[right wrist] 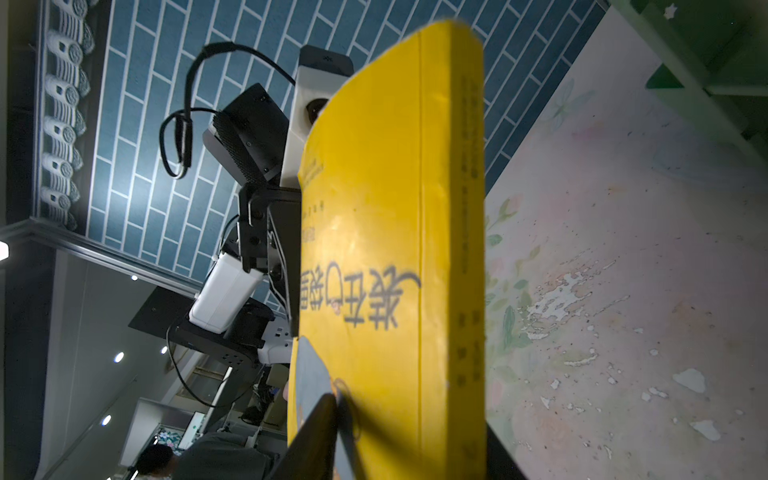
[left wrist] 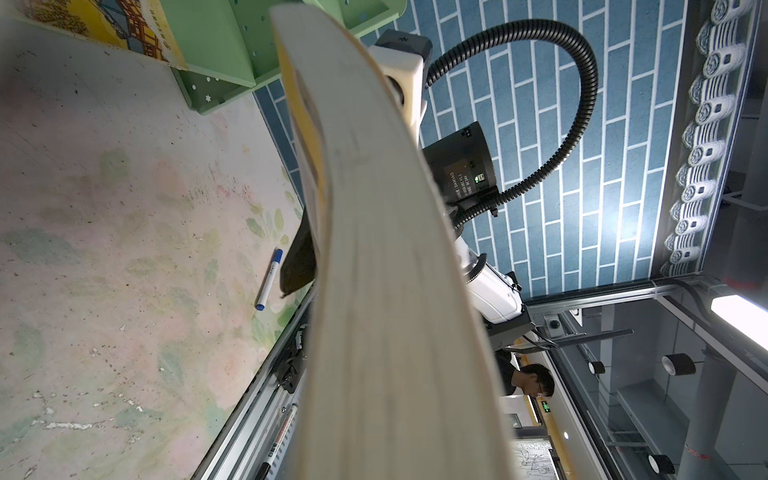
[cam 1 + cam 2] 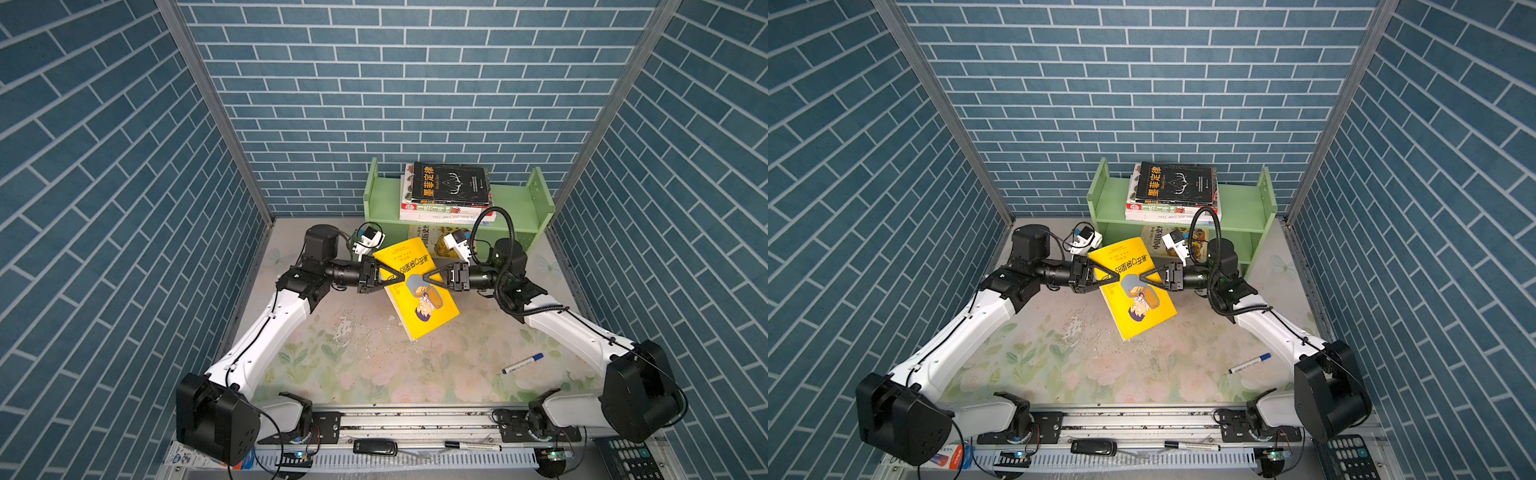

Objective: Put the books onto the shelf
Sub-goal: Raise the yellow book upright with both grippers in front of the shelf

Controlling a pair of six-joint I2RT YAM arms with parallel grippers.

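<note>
Yellow cartoon-man book (image 1: 374,208), held above the table (image 3: 353,353): left gripper (image 3: 401,277) clamps its page edge (image 2: 395,291); right gripper (image 3: 426,276) straddles the spine, grip uncertain. Shelf (image 3: 511,203): top tier, stack (image 3: 436,214) under black book (image 3: 451,183); lower tier, yellow illustrated book (image 3: 428,241). Pages face only the left wrist view.
</note>
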